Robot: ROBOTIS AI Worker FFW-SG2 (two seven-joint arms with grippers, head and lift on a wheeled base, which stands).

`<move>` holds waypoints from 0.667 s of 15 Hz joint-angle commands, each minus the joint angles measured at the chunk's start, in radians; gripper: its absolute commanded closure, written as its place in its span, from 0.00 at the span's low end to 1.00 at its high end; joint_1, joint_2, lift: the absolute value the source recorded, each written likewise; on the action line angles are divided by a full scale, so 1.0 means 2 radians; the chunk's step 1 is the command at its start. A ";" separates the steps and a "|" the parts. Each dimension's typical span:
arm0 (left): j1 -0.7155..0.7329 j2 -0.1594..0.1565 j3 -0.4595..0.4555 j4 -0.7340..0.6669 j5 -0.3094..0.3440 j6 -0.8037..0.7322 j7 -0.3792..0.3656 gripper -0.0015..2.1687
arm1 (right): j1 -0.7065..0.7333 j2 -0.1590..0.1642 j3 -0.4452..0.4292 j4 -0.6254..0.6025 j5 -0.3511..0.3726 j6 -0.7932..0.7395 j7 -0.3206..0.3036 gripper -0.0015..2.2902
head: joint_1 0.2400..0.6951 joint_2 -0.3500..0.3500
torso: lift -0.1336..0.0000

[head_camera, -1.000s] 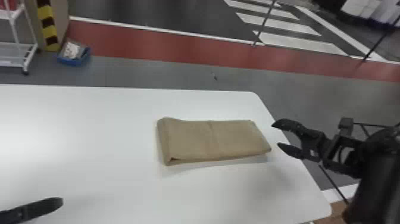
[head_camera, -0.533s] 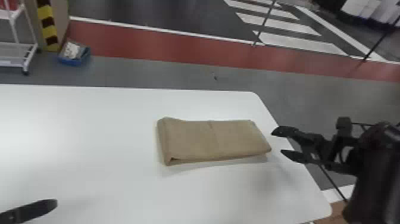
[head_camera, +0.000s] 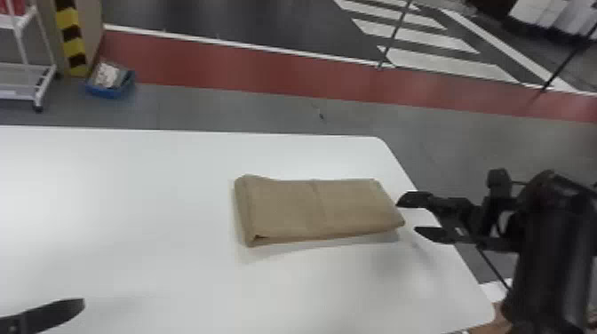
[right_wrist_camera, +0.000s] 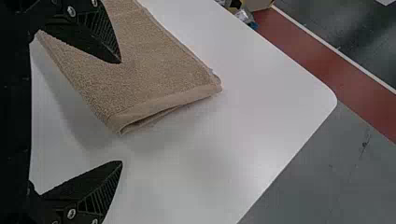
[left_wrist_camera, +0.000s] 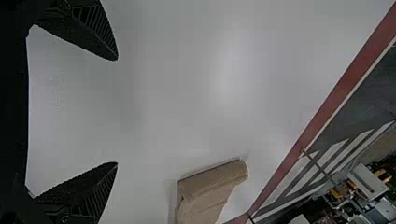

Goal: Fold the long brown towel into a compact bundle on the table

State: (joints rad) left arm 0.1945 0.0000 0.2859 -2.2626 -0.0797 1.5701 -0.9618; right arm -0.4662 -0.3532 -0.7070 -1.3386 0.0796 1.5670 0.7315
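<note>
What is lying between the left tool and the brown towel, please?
Bare white tabletop lies between the left tool and the brown towel; the left wrist view shows this.

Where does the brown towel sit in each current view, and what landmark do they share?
Head view: brown towel just right of centre, on the table's right part.
Left wrist view: towel farther off, cut by the picture's edge.
Right wrist view: towel close up, partly behind the right gripper.
Shared landmark: red floor strip.

White cart (head_camera: 17, 92) at left, blue bin (head_camera: 109, 92) nearby, red floor band (head_camera: 266, 73).
</note>
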 commanded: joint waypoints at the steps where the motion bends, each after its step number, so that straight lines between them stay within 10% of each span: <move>1: 0.002 -0.001 -0.003 -0.011 0.002 0.001 0.000 0.04 | -0.002 -0.002 -0.006 0.002 -0.007 0.003 0.001 0.06 | 1.00 0.00 | 0.07; 10: 0.024 -0.001 -0.122 -0.074 0.031 0.001 0.066 0.05 | 0.022 -0.053 -0.106 -0.010 -0.097 0.003 0.017 0.06 | 1.00 0.00 | 0.07</move>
State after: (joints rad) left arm 0.2351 0.0000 0.0959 -2.3985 -0.0292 1.5701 -0.8520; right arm -0.4403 -0.4400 -0.8840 -1.3468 -0.0897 1.5670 0.7628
